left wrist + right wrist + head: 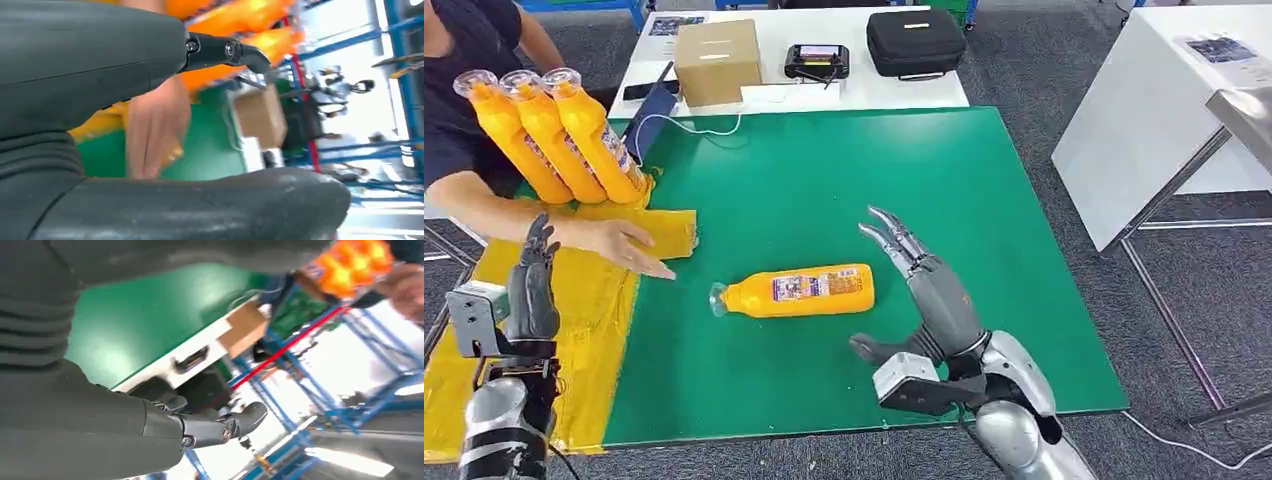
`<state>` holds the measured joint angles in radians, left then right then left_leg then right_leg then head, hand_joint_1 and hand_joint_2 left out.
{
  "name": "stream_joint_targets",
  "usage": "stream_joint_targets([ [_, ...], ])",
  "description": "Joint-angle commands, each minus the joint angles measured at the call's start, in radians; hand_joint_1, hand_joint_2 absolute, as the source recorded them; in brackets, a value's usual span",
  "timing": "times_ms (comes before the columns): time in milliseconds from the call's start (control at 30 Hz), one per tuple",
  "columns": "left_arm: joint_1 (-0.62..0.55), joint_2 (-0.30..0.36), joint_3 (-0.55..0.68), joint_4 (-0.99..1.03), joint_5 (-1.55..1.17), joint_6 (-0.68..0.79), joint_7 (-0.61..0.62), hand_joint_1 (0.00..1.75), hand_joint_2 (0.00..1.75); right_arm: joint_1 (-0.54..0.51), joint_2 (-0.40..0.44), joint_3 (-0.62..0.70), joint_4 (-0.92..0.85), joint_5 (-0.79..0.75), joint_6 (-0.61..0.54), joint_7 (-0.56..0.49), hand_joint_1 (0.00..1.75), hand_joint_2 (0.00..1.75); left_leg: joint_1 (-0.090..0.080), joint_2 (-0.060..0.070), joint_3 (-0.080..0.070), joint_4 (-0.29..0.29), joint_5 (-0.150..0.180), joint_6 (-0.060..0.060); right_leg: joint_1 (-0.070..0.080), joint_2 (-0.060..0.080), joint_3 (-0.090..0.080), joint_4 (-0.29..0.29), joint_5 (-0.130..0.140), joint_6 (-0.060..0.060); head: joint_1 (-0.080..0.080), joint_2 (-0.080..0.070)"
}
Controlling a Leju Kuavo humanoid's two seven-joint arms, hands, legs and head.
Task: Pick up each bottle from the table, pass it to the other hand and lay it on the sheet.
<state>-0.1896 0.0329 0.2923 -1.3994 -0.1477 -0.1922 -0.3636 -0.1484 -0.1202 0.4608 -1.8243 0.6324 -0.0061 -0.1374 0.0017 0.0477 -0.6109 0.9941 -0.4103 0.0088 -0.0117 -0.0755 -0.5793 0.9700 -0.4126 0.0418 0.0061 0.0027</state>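
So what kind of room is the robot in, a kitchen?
Probably a workshop or test lab, not a kitchen: a green work table, blue metal racks behind it, and a white bench with a cardboard box and black case.

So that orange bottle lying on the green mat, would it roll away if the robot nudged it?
Probably. The orange bottle lies on its side on the smooth green mat, and its body looks rounded, so a sideways push could roll it. Its glossy plastic may be slippery. The open right hand beside it isn't touching it yet.
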Motion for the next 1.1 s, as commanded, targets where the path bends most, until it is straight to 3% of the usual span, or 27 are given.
stream_joint_targets([
  [33, 0.040, -0.056, -0.119, -0.218, 0.027, -0.001, 0.028, 0.00, 0.00, -0.133, 0.011, -0.034, 0.183, 0.027, 0.018, 0.030, 0.00, 0.00, 0.001, -0.003, 0.003, 0.001, -0.001, 0.000, 0.000, 0.006, 0.003, 0.000, -0.001, -0.001, 0.000, 0.000],
  [133, 0.038, -0.047, -0.117, -0.205, 0.033, 0.003, 0.022, 0.00, 0.00, -0.126, 0.011, -0.032, 0.174, 0.027, 0.019, 0.030, 0.00, 0.00, 0.002, -0.004, 0.005, 0.001, -0.002, -0.001, 0.000, 0.009, 0.006, 0.000, -0.002, -0.002, 0.000, 0.000],
  [167, 0.039, -0.046, -0.121, -0.208, 0.036, 0.003, 0.014, 0.00, 0.00, -0.130, 0.009, -0.031, 0.179, 0.029, 0.025, 0.038, 0.00, 1.75, 0.001, -0.001, 0.003, 0.000, -0.001, -0.001, 0.000, 0.006, 0.003, 0.000, 0.000, -0.001, 0.000, 0.000],
  [200, 0.045, -0.050, -0.145, -0.231, 0.042, -0.010, -0.001, 0.00, 0.00, -0.175, -0.018, -0.014, 0.230, 0.033, 0.088, 0.100, 0.00, 1.75, 0.001, -0.002, 0.004, 0.000, -0.002, -0.001, 0.000, 0.008, 0.004, 0.000, -0.001, -0.002, 0.000, 0.000],
  [300, 0.036, -0.050, -0.203, -0.247, 0.042, -0.014, 0.000, 0.00, 0.00, -0.306, -0.041, 0.013, 0.449, 0.035, 0.135, 0.134, 0.00, 1.75, 0.002, -0.001, 0.005, 0.001, -0.002, -0.001, 0.000, 0.010, 0.005, 0.000, -0.001, -0.001, 0.000, 0.000],
  [400, -0.012, -0.047, -0.240, -0.196, 0.048, -0.008, 0.001, 0.00, 0.00, -0.451, 0.003, 0.051, 0.690, 0.023, 0.181, 0.119, 0.00, 1.75, 0.001, 0.000, 0.006, 0.001, -0.001, 0.000, 0.000, 0.012, 0.005, -0.001, 0.001, -0.001, 0.000, 0.000],
  [600, -0.100, -0.038, -0.288, -0.079, 0.070, -0.014, -0.007, 0.00, 0.00, -0.628, 0.086, 0.176, 1.005, -0.036, 0.278, 0.073, 0.00, 1.75, 0.001, -0.002, 0.003, 0.000, 0.002, 0.000, -0.001, 0.009, 0.003, 0.000, 0.002, 0.000, 0.000, 0.000],
  [800, -0.104, -0.035, -0.300, -0.074, 0.075, -0.010, -0.014, 0.00, 0.00, -0.638, 0.101, 0.230, 1.049, -0.035, 0.237, 0.058, 0.00, 1.75, 0.001, -0.002, 0.003, 0.000, 0.003, 0.000, 0.000, 0.005, 0.003, 0.000, 0.002, 0.001, 0.000, 0.000],
  [1100, -0.137, -0.033, -0.313, -0.022, 0.080, -0.011, -0.017, 0.00, 0.00, -0.644, 0.152, 0.330, 1.127, -0.078, 0.277, 0.032, 0.00, 1.75, 0.001, -0.004, 0.004, 0.000, 0.003, -0.001, 0.000, 0.009, 0.004, 0.001, 0.001, 0.000, 0.000, 0.000],
])
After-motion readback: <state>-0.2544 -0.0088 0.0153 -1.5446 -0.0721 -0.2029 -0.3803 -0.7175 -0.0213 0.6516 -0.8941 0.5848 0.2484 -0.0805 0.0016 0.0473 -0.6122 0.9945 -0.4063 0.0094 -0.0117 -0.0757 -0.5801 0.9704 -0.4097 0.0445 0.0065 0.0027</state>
